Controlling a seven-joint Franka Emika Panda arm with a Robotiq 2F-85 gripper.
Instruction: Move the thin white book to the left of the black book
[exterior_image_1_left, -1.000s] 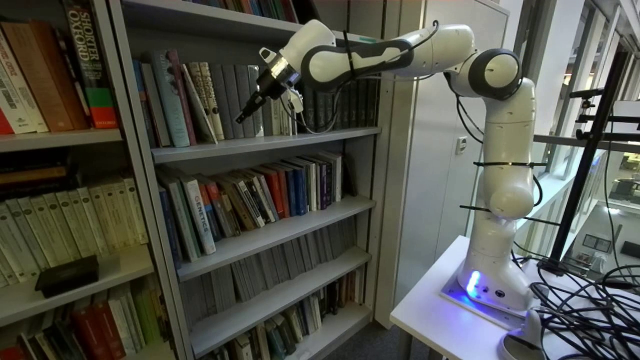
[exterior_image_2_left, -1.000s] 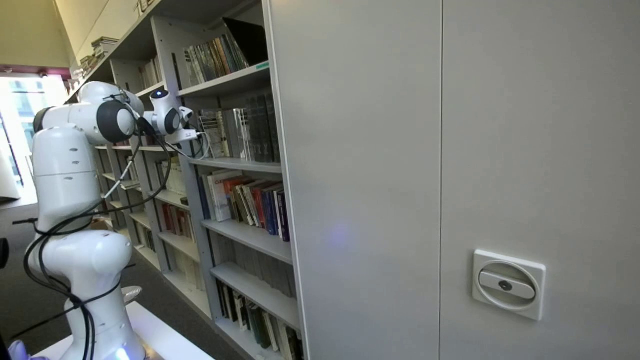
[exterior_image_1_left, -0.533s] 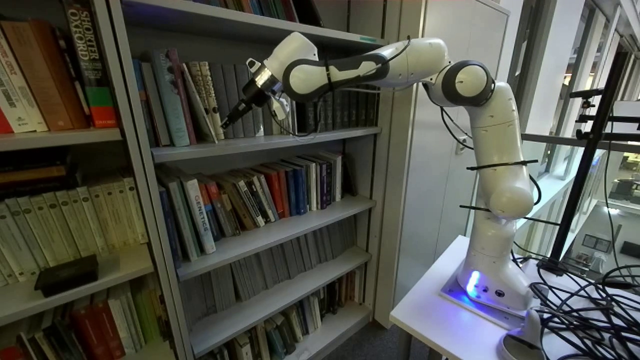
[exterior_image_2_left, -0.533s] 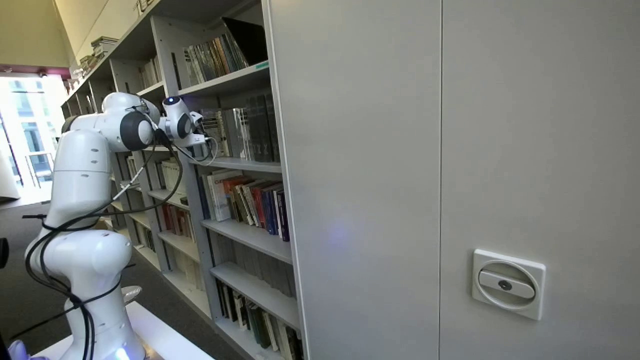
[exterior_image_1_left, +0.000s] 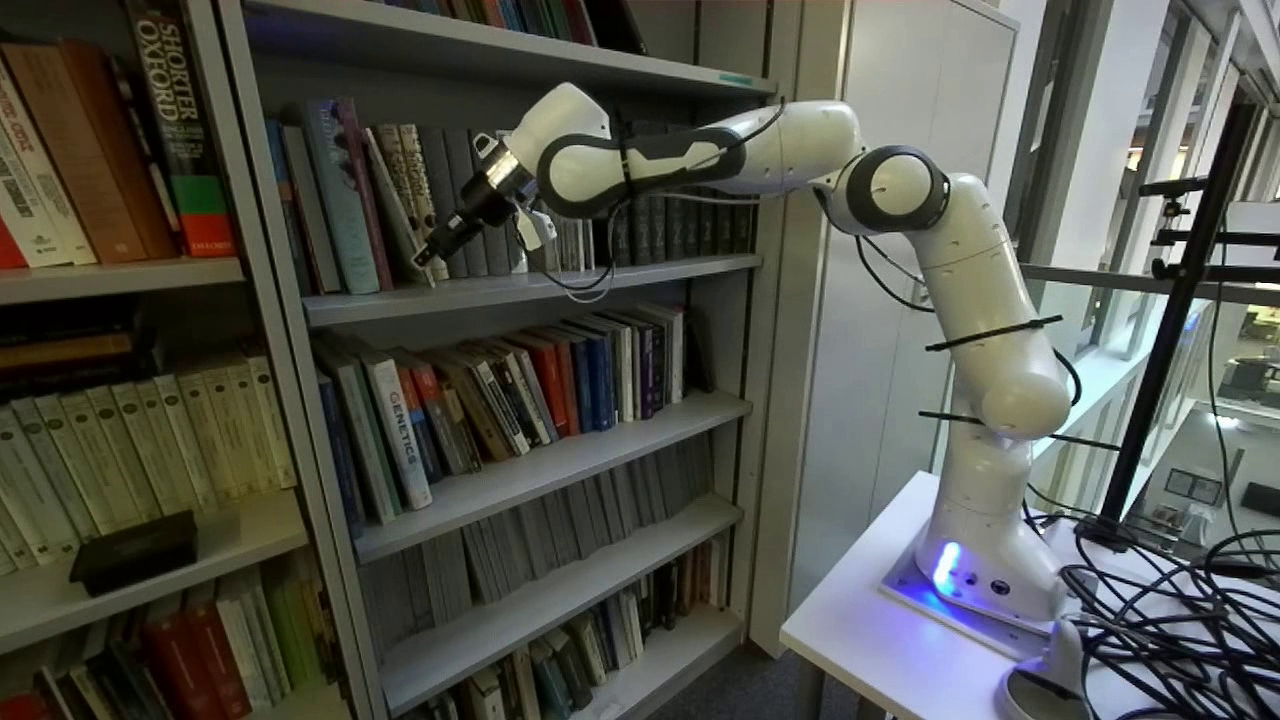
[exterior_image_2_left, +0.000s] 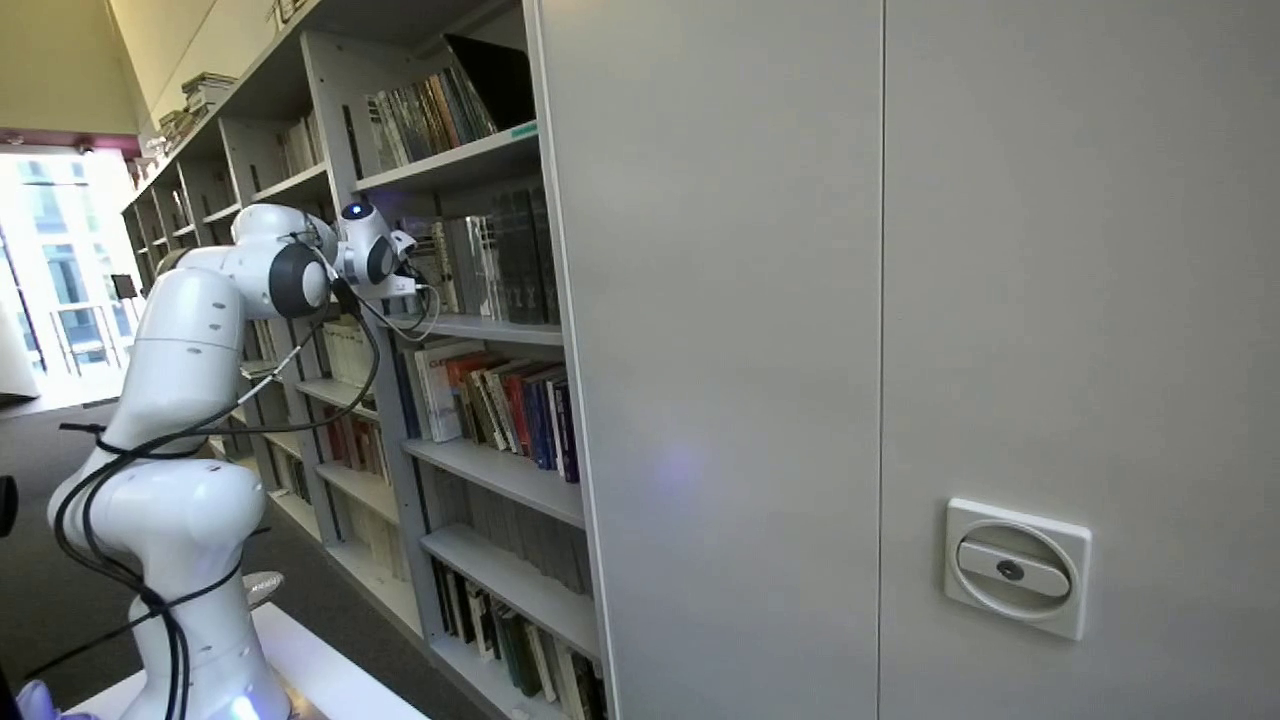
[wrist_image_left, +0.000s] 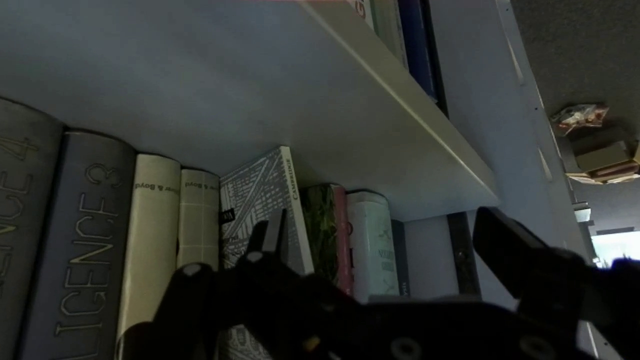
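The fingers (wrist_image_left: 505, 245) are spread wide apart, and one overlaps the thin white book (wrist_image_left: 262, 192) in the wrist view, can't tell if it's touching. That book says CAMBRIDGE on the spine and leans, nearer the left edge of the shelf counter (exterior_image_1_left: 540, 288) in an exterior view. Also readable: a LIGENCE 3 spine (wrist_image_left: 90, 240), plus a GENETICS book (exterior_image_1_left: 402, 435) one level down.

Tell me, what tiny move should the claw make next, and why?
Maybe nudge the open claw toward the cream books: in the wrist view, the thin white book shows its spine nearer that side's finger than the other, so centring might help grabbing.
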